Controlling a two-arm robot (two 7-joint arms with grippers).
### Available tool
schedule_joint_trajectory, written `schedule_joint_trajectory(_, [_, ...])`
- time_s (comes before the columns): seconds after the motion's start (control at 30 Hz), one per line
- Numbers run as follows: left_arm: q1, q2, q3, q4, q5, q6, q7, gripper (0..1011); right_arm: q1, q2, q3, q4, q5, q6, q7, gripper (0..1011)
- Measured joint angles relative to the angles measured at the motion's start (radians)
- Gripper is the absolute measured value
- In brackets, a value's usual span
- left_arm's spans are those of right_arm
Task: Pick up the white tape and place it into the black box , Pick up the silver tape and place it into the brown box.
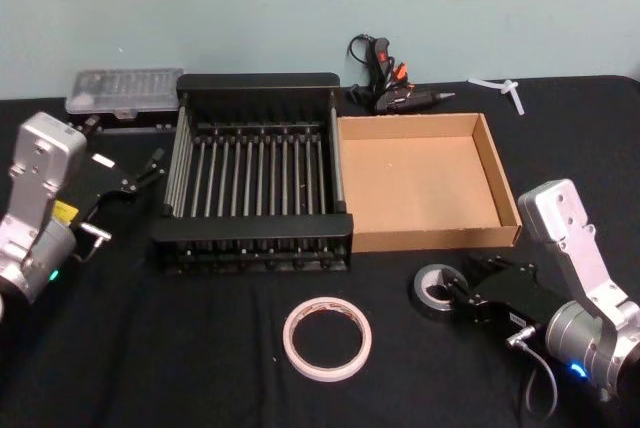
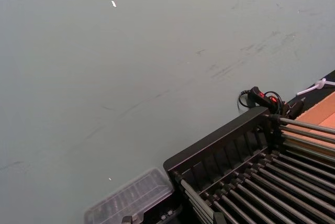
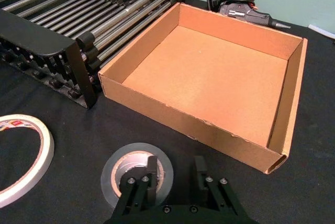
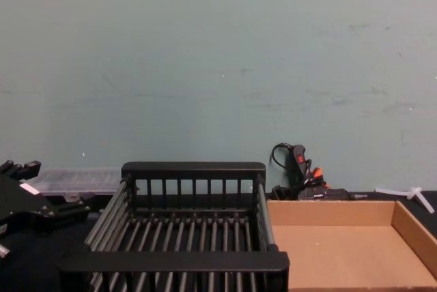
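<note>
1. Black cloth [image 1: 200, 348] is covering the table, and a pale green wall [image 4: 218, 67] is closing off the room behind it
2. Nearest the robot, the white tape [image 1: 327, 338] is lying flat on the cloth, well apart from both boxes and untouched
3. Just to its right, the right gripper [image 3: 172, 174] is reaching over the silver tape [image 1: 438, 291], fingers spread: one finger is standing over the roll's core, the other is just outside the roll's wall
4. Judging by that, the silver-tape pick seems to be the step in hand; the fingers are straddling the wall but not yet pinching it
5. Next the fingers need to press together on the wall, then lift and carry the roll forward over the near wall of the brown box [image 1: 505, 188]
6. At the table's left, the left gripper [image 1: 140, 180] is hanging beside the black box [image 1: 255, 83], holding nothing; its fingers are spread wide
7. Beyond the tapes, the black box is sitting with nothing on its bars
8. Beside it, wall to wall on its right, the brown box is showing a bare floor
9. Farthest back, a clear case [image 1: 122, 94] is lying left of the black box and a glue gun [image 1: 392, 88] is resting behind the brown box, with a white part [image 1: 503, 88] to its right
</note>
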Motion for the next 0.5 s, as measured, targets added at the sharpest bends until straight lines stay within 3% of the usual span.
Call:
schedule_joint_trajectory(0.33, [0.000,0.000,0.000,0.000,0.000,0.000,0.000,1001,0.000,0.000,0.000,0.000,0.001,-0.001,-0.001,144])
schedule_joint_trajectory(0.5, [0.000,0.000,0.000,0.000,0.000,0.000,0.000,1002,0.000,0.000,0.000,0.000,0.001,-0.001,-0.001,131])
